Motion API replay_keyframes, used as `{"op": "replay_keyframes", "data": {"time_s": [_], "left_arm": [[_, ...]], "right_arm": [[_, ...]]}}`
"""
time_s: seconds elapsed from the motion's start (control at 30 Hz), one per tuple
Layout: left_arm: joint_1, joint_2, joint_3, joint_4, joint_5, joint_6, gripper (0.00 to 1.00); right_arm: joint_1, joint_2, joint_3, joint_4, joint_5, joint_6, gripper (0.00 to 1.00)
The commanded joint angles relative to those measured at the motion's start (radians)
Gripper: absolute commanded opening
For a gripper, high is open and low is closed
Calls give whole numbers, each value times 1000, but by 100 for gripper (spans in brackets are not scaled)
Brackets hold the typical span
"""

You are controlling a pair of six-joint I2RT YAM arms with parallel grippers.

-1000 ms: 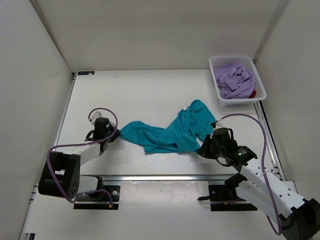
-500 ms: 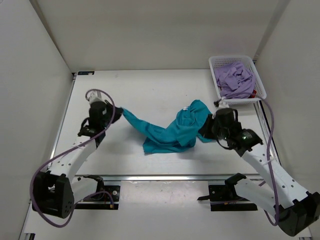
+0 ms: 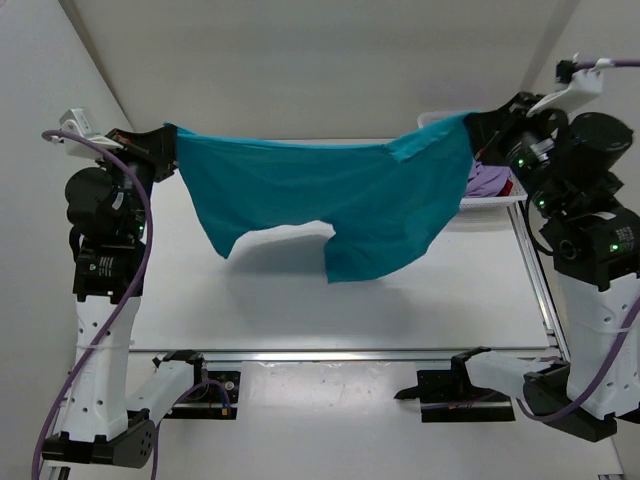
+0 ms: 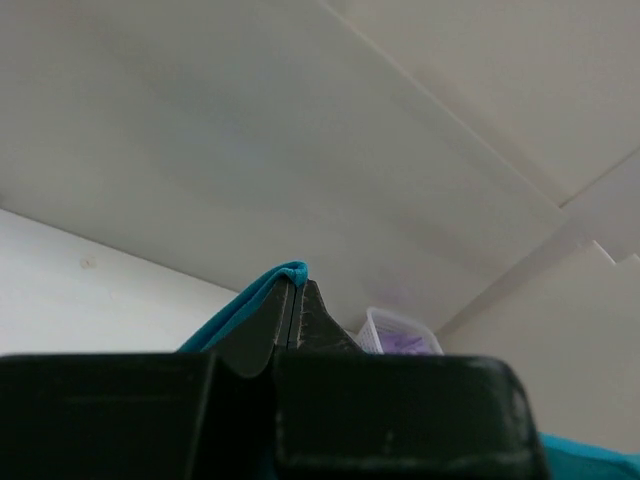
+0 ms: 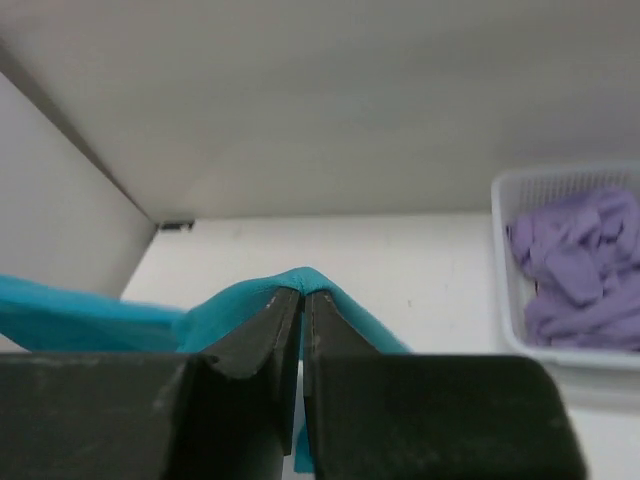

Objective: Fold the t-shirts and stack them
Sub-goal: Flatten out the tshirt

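Claws are both clamping tight: left claw (image 4: 297,300) and right claw (image 5: 302,300) are gripping opposite edges of the soft teal cloth t-shirt (image 3: 330,190), hanging limp and light.

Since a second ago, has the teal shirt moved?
Yes. The teal t-shirt has gone up off the table and toward its far edge. It hangs stretched between the left gripper and the right gripper, its right end reaching the basket.
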Motion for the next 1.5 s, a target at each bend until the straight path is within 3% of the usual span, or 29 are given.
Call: {"op": "replay_keyframes", "data": {"time_s": [0.0, 0.07, 0.13, 0.3, 0.4, 0.47, 0.57, 0.8, 0.97, 1.1, 1.17, 1.27, 1.33, 1.4, 1.47], "left_arm": [[-4, 27, 11, -99, -67, 45, 0], [12, 31, -24, -87, -59, 44, 0], [44, 60, -100, -54, -34, 29, 0], [139, 207, -181, 32, 71, -45, 0], [111, 310, -139, 78, 45, -48, 0], [114, 382, -78, 94, 49, -56, 0], [122, 508, 113, 74, 43, -57, 0], [197, 596, 393, 42, 76, -56, 0], [184, 623, 529, -10, -18, 15, 0], [193, 600, 481, 6, -47, 33, 0], [208, 545, 384, 19, -56, 39, 0], [185, 420, 196, 40, -140, 79, 0], [164, 331, 36, 55, -193, 85, 0], [151, 222, -228, 86, -205, 58, 0], [118, 156, -412, 120, -204, -2, 0]], "right_arm": [[-53, 115, 137, -56, -83, -66, 0], [-142, 160, 91, -13, -223, -50, 0], [-155, 235, 48, 42, -258, -54, 0], [-225, 506, 217, 67, -374, -80, 0], [-256, 777, 522, -17, -390, -91, 0], [-282, 823, 508, 80, -424, -47, 0], [-296, 905, 618, 183, -430, 16, 0], [-270, 792, 599, 573, -381, 32, 0], [-307, 752, 564, 543, -409, 33, 0], [-301, 729, 501, 419, -342, -55, 0], [-282, 688, 452, 303, -253, -105, 0], [-240, 531, 121, 323, -77, -129, 0], [-195, 383, -339, 467, 2, -106, 0], [-178, 218, -634, 597, -8, -45, 0], [-178, 156, -891, 624, -41, 30, 0]]}}
